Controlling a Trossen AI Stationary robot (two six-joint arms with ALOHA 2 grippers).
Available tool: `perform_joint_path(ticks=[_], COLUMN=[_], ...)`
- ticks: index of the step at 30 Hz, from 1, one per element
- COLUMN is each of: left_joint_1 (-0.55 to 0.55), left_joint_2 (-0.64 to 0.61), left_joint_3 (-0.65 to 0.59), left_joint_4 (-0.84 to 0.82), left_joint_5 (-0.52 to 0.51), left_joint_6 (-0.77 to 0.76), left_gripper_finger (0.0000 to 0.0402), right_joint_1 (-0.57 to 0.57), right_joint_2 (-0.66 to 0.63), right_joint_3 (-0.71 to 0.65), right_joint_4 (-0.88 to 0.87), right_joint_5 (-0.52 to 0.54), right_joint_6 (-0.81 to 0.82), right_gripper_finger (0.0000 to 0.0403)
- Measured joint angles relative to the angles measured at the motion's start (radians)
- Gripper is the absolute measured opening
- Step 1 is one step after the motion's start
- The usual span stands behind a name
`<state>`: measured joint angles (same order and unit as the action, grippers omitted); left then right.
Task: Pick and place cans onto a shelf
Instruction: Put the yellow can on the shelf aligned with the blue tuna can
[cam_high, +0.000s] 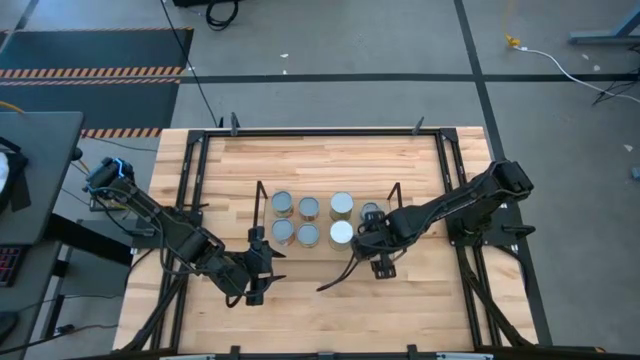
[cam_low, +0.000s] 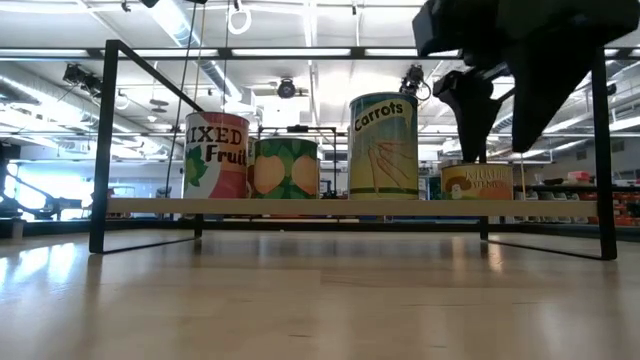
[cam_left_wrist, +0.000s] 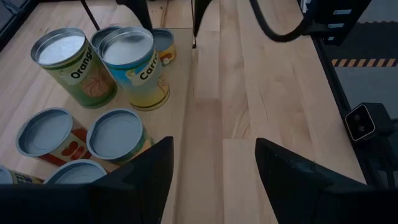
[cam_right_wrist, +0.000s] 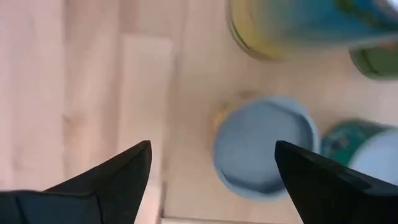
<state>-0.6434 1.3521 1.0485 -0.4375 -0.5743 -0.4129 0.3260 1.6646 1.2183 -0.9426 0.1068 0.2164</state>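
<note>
High view first: the cans (cam_high: 311, 220) are bunched in two rows on the shelf (cam_high: 260, 195) in the middle of my worktop (cam_high: 320, 310). I count seven round tops from up here, mostly dull grey-silver, with two brighter shiny ones on the right side of the group. One can (cam_high: 371, 212) at the right end sits partly under my right arm.

Low view shows the labels nicely. There's a red and white mixed fruit can (cam_low: 217, 155), a green one with pale round fruit (cam_low: 284, 167), a tall carrots can (cam_low: 384, 146) in yellow and teal, and a short tan can (cam_low: 477, 181) on the right. They're all smooth printed cylinders with ribbed metal rims, standing upright on a thin pale shelf board held in a frame of slim black rods.

My right claw (cam_high: 385, 266) hangs over the right end of the shelf. In its wrist view the two dark fingers (cam_right_wrist: 106, 180) are spread wide with nothing between them, and a short can with a flat grey lid (cam_right_wrist: 264, 152) sits straight below the gap. The taller yellow-sided can is just beside it.

My left claw (cam_high: 255, 290) is off the shelf's front-left corner, over bare wood, partly open and empty. Its wrist view looks across the cans from the side, with an orange-labelled one (cam_left_wrist: 74, 62) next to the carrots can.

Worktop is pale butcher-block planks, light grain, matte finish.
</note>
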Motion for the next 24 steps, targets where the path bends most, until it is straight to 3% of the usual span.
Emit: perform_joint_path(ticks=[7, 24], left_joint_1=[-0.002, -0.018], left_joint_2=[0.000, 0.000], left_joint_3=[0.000, 0.000], left_joint_4=[0.000, -0.001], left_joint_5=[0.003, 0.005], left_joint_6=[-0.005, -0.021], left_gripper_finger=[0.0231, 0.0231], right_joint_1=[-0.008, -0.010], right_joint_2=[0.001, 0.000], right_joint_3=[-0.064, -0.068], right_joint_4=[0.064, 0.064], right_joint_5=[-0.035, -0.028], right_joint_6=[0.039, 0.052], right_gripper_finger=[0.0348, 0.0347])
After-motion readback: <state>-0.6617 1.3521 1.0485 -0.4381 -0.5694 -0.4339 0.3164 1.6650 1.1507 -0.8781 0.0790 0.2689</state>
